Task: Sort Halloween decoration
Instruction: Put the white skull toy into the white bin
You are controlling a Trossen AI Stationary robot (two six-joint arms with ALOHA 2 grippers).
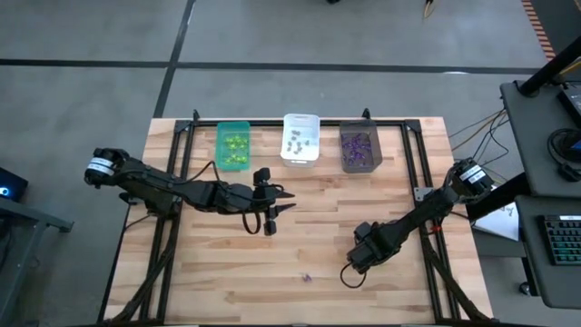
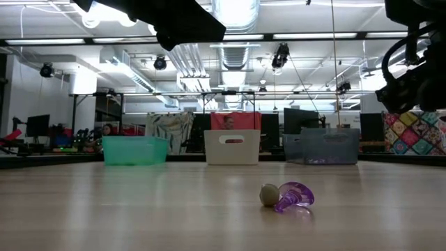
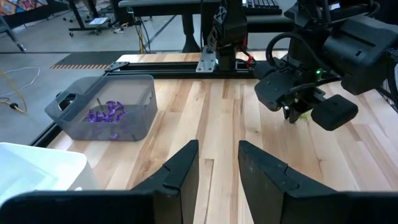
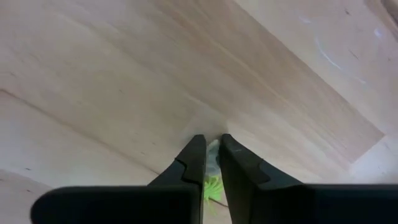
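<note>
- Position of the right hand (image 4: 211, 163): low over the near right part of the wooden counter (image 1: 363, 191), with its fingers drawn nearly together on a greyish piece pinched between the fingertips.
- We see a yellow-green trinket only as a tuft of spikes showing in the narrow gap, so we cannot state its long axis; it lies on the counter by the fingers, not held between them.
- The left hand (image 3: 218, 163) hovers near the counter's middle with fingers moderately spread and nothing between them.
- A purple trinket (image 2: 295, 196) lies loose on the near counter, touching a small greyish ball (image 2: 269, 195). In the overhead view it lies between the two hands and toward the near edge; we judge the right hand somewhat nearer to it.
- Three bins stand in a row at the far edge: the green bin (image 1: 233, 145) with yellow-green pieces, the white bin (image 1: 300, 137) with greyish pieces, the grey bin (image 1: 359, 148) with purple pieces.
- We judge the coming move to be a lift and a carry to the white bin, which stands far across the counter in the middle of the row, well apart from the right hand.
</note>
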